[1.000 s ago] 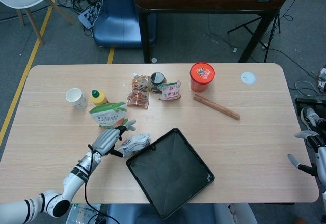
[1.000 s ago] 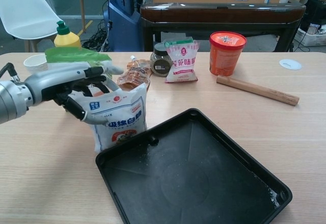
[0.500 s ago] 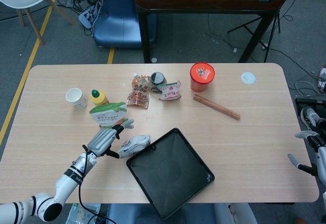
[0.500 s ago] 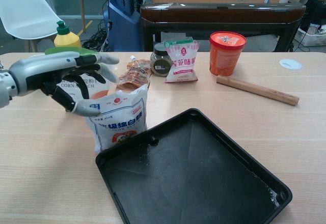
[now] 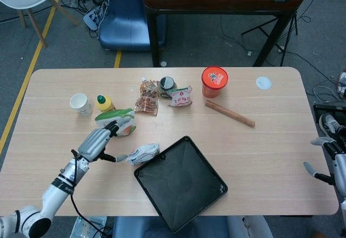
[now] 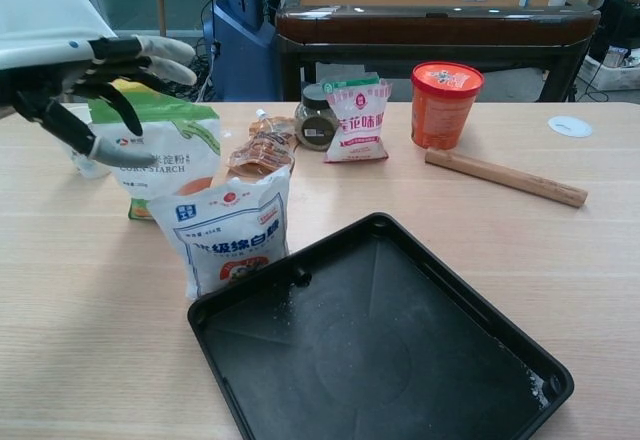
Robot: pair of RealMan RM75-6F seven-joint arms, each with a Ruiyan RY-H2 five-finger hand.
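Since a second ago you are lifting your left hand point(image 6: 95, 80) off the white bag point(image 6: 225, 235), which is standing left of centre against the black tray point(image 6: 400, 380); fingers spread and holding nothing, so keep withdrawing slowly, clearing the green bag point(image 6: 165, 150) behind.

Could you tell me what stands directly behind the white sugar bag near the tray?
A green-topped corn starch bag stands behind the white sugar bag; its lower right part is covered. The left hand hovers above, holding nothing.
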